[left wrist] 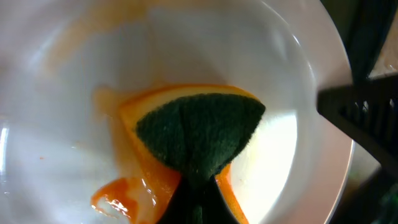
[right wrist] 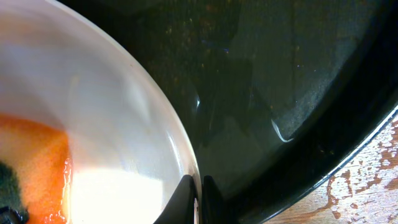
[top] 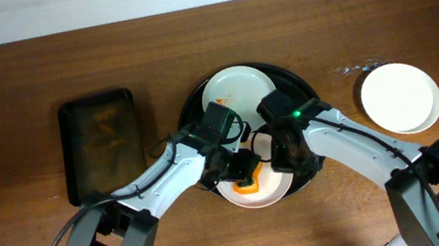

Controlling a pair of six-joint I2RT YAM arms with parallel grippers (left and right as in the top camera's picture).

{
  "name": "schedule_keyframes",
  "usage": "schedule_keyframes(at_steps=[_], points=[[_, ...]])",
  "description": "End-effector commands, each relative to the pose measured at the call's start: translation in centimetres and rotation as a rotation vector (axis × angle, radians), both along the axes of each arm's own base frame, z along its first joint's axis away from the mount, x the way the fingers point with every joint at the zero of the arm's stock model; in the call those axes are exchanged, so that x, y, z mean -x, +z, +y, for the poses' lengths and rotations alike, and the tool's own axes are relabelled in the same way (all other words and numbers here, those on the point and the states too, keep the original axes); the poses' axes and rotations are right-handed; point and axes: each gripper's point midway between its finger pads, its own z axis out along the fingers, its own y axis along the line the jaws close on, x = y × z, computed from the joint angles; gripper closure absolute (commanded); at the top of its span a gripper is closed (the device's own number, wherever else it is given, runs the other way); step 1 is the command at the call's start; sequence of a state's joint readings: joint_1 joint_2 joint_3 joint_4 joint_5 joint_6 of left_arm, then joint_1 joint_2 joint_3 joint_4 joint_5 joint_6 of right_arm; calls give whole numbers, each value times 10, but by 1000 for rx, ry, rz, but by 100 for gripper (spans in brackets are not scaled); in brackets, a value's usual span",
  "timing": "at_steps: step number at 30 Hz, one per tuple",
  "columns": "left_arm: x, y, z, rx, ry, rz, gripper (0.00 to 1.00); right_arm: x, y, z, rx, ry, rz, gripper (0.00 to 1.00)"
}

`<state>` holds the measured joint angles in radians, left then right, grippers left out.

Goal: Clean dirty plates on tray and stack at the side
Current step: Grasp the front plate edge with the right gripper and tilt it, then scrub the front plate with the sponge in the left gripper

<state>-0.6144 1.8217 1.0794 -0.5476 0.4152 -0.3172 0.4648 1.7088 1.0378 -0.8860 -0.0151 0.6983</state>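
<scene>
At right, one clean plate lies aside; two smeared plates remain on the tray; the left claw pinches a sponge, the right claw the near plate's rim.

Near half of tray blocked: left arm and right arm meet over near plate, sponge in it. Far half taken by far plate. Right of tray: bare table strip, then clean plate. Left: small tray.
</scene>
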Motion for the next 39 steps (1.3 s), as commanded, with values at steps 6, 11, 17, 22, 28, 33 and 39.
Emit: schedule_keyframes(at_steps=[6,11,17,22,28,33,39], points=[[-46,-23,46,-300,184,-213,100,-6,7,0,9,15,-35,96],[-28,-29,60,-364,185,-135,100,-6,7,0,9,15,-35,96],[-39,-1,64,-367,218,-208,100,-5,7,0,13,15,-28,96],[-67,28,87,-383,318,-311,100,-3,7,-1,15,15,-22,96],[-97,108,107,-257,451,-462,100,-3,7,-1,16,15,-22,96],[-63,108,57,7,322,-255,99,-3,7,-1,16,15,-23,96],[-27,52,11,-34,260,-58,100,-3,7,-1,16,15,-22,96]])
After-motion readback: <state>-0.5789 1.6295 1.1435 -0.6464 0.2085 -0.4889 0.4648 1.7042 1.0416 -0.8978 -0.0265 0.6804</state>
